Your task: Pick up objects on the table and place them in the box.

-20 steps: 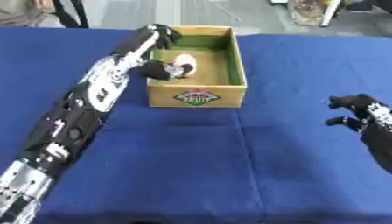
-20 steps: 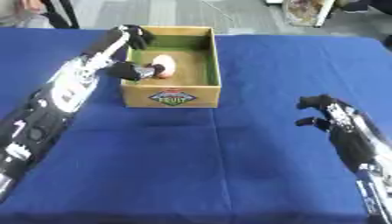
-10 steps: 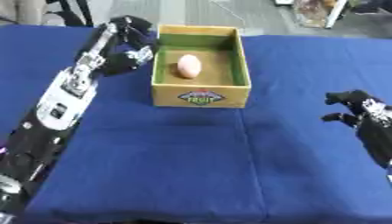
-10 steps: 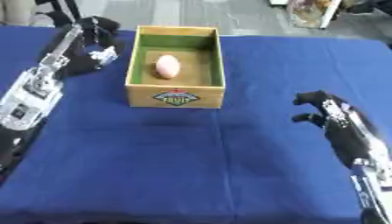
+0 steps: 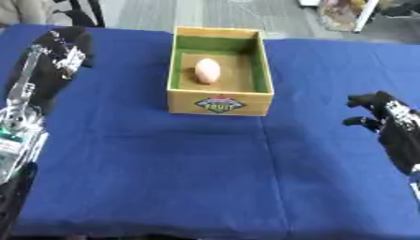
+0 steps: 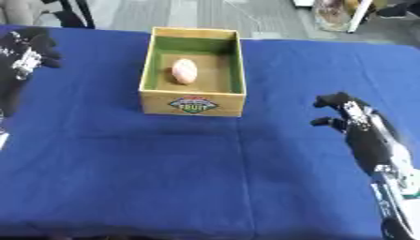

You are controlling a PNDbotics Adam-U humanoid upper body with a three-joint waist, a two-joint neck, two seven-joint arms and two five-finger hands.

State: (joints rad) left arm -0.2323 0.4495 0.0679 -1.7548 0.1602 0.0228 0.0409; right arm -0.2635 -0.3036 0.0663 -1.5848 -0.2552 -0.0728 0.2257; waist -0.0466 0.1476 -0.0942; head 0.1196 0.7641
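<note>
At about ten o'clock we see our left hand [image 5: 64,49] raised over the blue tabletop [image 5: 189,159], well apart from the box, its fingers curled together and holding nothing. Toward twelve o'clock stands the open cardboard box [image 5: 218,99] with a fruit label on its near wall, and a pale pink egg-shaped object [image 5: 206,70] lies inside on its floor. At three o'clock our right hand [image 6: 348,115] hovers over the tabletop near the edge, fingers bent inward and empty.
</note>
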